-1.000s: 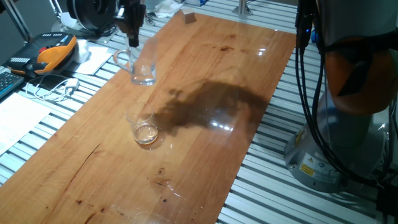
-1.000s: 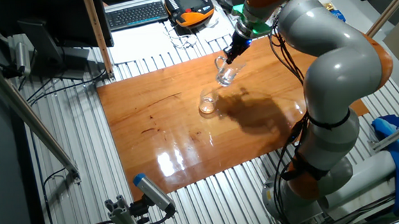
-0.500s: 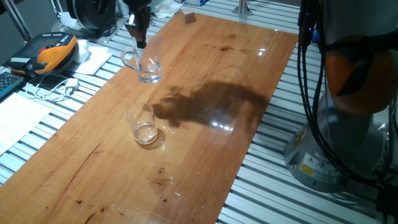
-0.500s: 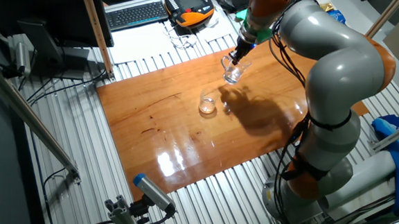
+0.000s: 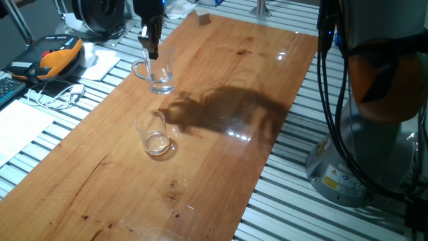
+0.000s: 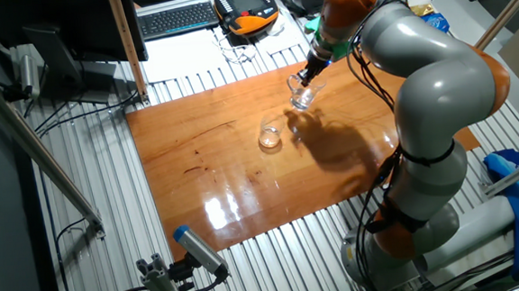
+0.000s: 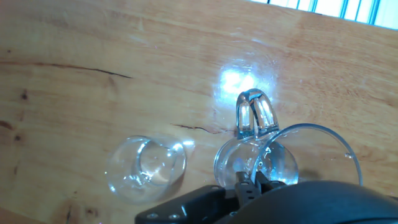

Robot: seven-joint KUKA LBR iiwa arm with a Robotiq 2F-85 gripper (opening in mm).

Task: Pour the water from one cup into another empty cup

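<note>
Fingers point(image 7: 249, 184) pinching the rim of the handled mug point(image 5: 159, 72), mostly hidden under the gripper point(image 7: 250, 186) housing in the hand view. Held upright above the wooden table point(image 5: 221, 73), handle pointing toward twelve o'clock in the hand view. Water too faint to confirm. Tumbler point(image 5: 153, 133) sitting upright near the mug, at its nine o'clock there.

1. A wooden tabletop point(image 5: 221, 80) lies on a ribbed metal bench point(image 5: 321, 214), showing glare patches and a dark shadow.
2. An orange and grey handheld pendant point(image 5: 53, 57) sits at 10 o'clock from the wood in one fixed view, with white cables point(image 5: 60, 94) just beside it.
3. A small wooden block point(image 5: 203, 18) rests at the board's 12 o'clock end.
4. A black keyboard point(image 6: 178, 18) lies at 11 o'clock in the other fixed view.
5. A blue-tipped cylinder point(image 6: 198, 248) sits on a stand at 7 o'clock there.
</note>
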